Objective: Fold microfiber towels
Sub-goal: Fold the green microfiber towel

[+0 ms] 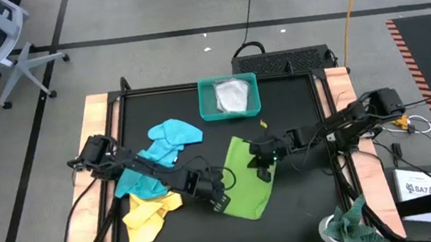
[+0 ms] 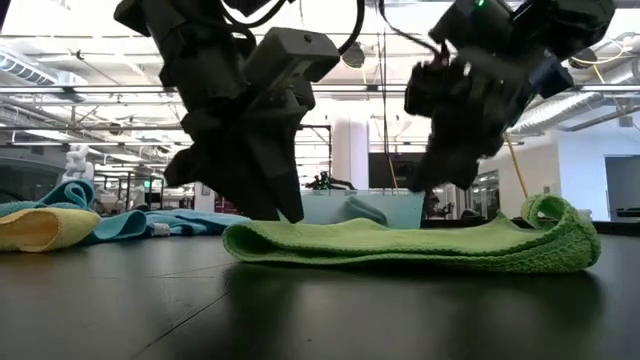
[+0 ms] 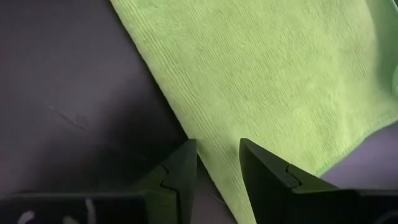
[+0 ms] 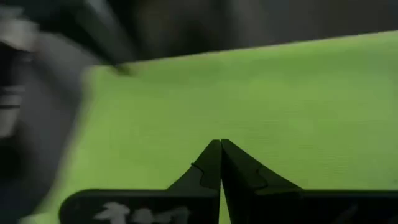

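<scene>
High view: green towel [image 1: 249, 184] lies mid-table, flat, one layer doubled at the right end per the low view. Left gripper [image 1: 221, 198] sits at its left edge, fingers part open, astride the hem with nothing pinched yet; the left wrist view shows the edge running between the two tips. Right gripper [image 1: 264, 158] hovers above the upper part of the towel, fingers shut tight, tips clear of the cloth, apparently holding nothing.

Handling, judged: light, limp, grippy pile, no stiffness, so it drapes and drags rather than slides cleanly. Not fragile. Best taken at a corner or hem, pinching one layer only; a mid-cloth pinch would likely bunch it.

Counts: one green towel; one blue towel [image 1: 170, 137] and one turquoise towel [image 1: 134, 181], both crumpled at table left, partly under the left arm; one yellow towel [image 1: 147, 218] crumpled near the front left; one grey towel [image 1: 233, 96] in the tray [image 1: 207, 101] at table back. One mottled rag [image 1: 349, 224] off the front right corner.
</scene>
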Robot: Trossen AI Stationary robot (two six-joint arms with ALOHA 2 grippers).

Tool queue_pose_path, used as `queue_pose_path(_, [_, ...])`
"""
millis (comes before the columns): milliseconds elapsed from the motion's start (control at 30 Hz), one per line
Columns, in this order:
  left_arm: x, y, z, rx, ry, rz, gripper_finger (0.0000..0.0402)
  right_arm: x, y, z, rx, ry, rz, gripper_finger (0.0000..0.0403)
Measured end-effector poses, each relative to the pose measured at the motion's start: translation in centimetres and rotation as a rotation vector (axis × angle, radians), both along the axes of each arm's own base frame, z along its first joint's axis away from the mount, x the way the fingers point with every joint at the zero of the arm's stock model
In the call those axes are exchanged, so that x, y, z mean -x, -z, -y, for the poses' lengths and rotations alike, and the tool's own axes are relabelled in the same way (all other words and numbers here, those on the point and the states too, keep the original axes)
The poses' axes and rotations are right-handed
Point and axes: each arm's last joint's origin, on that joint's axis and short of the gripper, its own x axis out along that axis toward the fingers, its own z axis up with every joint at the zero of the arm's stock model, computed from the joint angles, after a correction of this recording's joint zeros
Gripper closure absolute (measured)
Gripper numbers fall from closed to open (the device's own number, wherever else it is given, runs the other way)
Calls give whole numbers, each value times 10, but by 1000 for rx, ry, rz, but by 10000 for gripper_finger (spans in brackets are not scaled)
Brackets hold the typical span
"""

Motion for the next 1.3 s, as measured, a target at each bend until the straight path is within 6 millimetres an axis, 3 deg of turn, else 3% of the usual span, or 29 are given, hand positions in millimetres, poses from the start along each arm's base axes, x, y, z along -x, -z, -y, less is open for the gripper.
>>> queue_pose_path(167, [-3,0,-8,-8,-21,5,280,1,-4,-24,-132,-125,11,403])
queue_pose_path(367, [-5,-1,-15,-15,-25,14,280,12,2,-49,-92,-170,-56,403])
queue_pose_path(633, [-10,-3,-15,-29,-47,69,280,15,3,-56,40,-53,-39,403])
queue_pose_path(900, [-10,-3,-16,-44,-59,72,280,17,2,-66,15,-48,-26,403])
queue_pose_path(1300, [-10,-3,-16,-48,-63,74,279,16,30,-95,-55,-70,-73,403])
